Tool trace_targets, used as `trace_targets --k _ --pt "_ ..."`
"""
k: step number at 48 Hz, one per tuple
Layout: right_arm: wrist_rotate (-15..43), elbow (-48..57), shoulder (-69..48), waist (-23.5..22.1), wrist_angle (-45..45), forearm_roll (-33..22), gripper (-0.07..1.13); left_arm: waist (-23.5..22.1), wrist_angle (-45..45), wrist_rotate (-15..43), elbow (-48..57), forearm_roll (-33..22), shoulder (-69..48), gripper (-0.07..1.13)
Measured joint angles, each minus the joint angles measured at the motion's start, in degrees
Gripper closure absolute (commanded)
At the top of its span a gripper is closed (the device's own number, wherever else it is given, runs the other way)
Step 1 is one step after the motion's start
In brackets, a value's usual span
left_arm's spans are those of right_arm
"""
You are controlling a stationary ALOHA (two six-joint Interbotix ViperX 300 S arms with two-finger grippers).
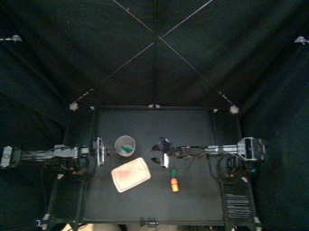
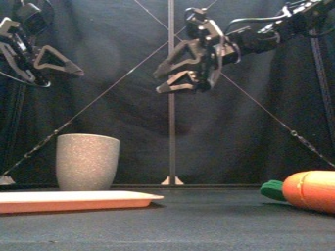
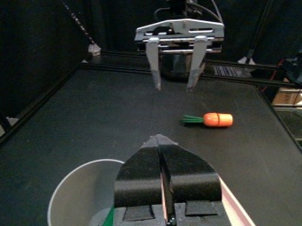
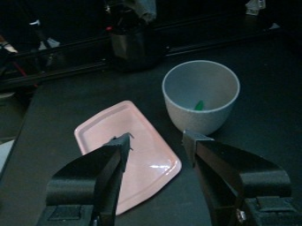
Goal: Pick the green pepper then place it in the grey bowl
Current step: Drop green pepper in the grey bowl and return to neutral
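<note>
The tall grey speckled cup stands left of centre on the table. A small green piece, the green pepper, lies at the bottom inside the cup. My left gripper is shut with nothing in it, hanging high over the near rim of the cup. My right gripper is open and empty, raised above the table's middle, right of the cup and above the pink tray. In the front view both the left gripper and the right gripper hang well above the cup.
The flat pink tray lies in front of the cup. An orange toy carrot with a green top lies to the tray's right near the front edge; it is also in the carrot left wrist view.
</note>
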Motion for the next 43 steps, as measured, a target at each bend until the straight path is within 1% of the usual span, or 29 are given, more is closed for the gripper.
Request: trace_targets --k 8,18,30,43 --pt "0.0 6.59 -4.83 0.0 -4.66 -2.02 0.18 0.18 -0.09 -0.09 0.09 -0.26 0.09 1.04" --pt "0.0 11.16 -10.02 -0.09 -7.21 -2.29 0.18 0.18 -0.62 0.0 0.09 -0.35 0.09 1.04" --pt "0.0 13.27 -13.45 -0.18 -8.26 -2.2 0.18 0.18 -0.97 0.09 0.09 -0.35 0.0 1.04" --pt "0.0 13.62 -13.71 -0.26 -8.44 -2.02 0.18 0.18 -0.97 0.09 0.09 -0.35 0.09 1.04"
